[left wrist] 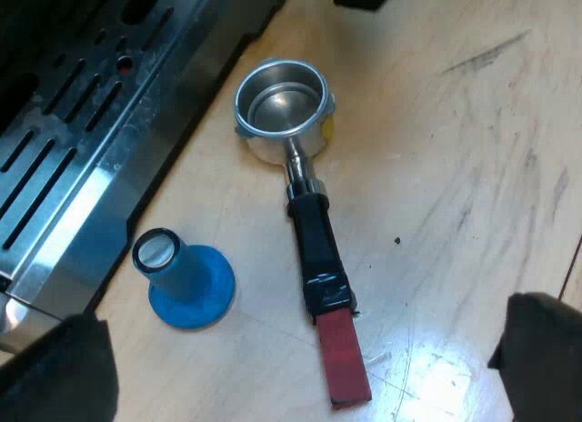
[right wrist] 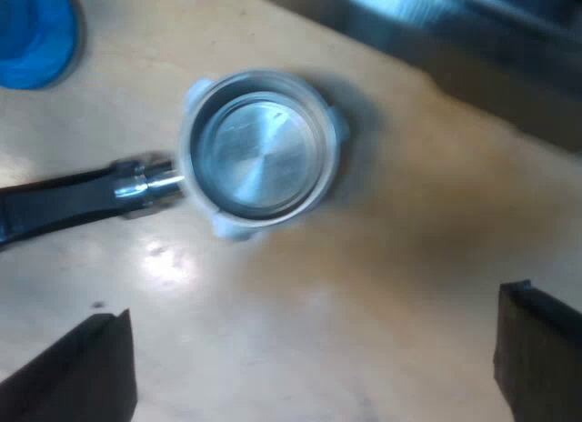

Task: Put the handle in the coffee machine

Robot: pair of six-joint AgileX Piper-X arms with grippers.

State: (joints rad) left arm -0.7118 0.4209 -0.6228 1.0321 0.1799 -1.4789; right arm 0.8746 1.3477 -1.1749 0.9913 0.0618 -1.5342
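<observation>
The holder (left wrist: 307,217) lay loose on the pale wooden surface (left wrist: 455,167) beside the machine (right wrist: 455,31), not locked into it. We saw it flat, its round metal basket (right wrist: 259,154) open side up and empty, close to the edge of the slotted steel drip tray (left wrist: 73,131) but apart from it. Its dark handle (left wrist: 318,249) pointed away from the machine and finished in a red end (left wrist: 344,363). A band of glossy black tape (left wrist: 327,290) wrapped the handle just before the red. A blue tamper (left wrist: 186,281) stood upright on its broad base near the holder, just beside the tray's edge and clear of the handle.

Our left tool (left wrist: 298,349) hung above the handle's red end, its two black fingers (left wrist: 55,372) wide apart, one to either side, holding nothing and touching nothing. Our right tool (right wrist: 309,349) hovered over bare surface near the basket, its fingers (right wrist: 541,349) likewise spread wide and empty. From the right wrist we saw the basket's flat floor shining, the handle's metal neck (right wrist: 145,185) meeting its rim, and the tamper as a blue edge beyond the handle. The tray's long slots (left wrist: 36,181) ran in rows, and its steel lip caught the light. The surface carried dark scuff marks (left wrist: 486,54) and a bright patch (left wrist: 446,381) of reflected light near the red end.
</observation>
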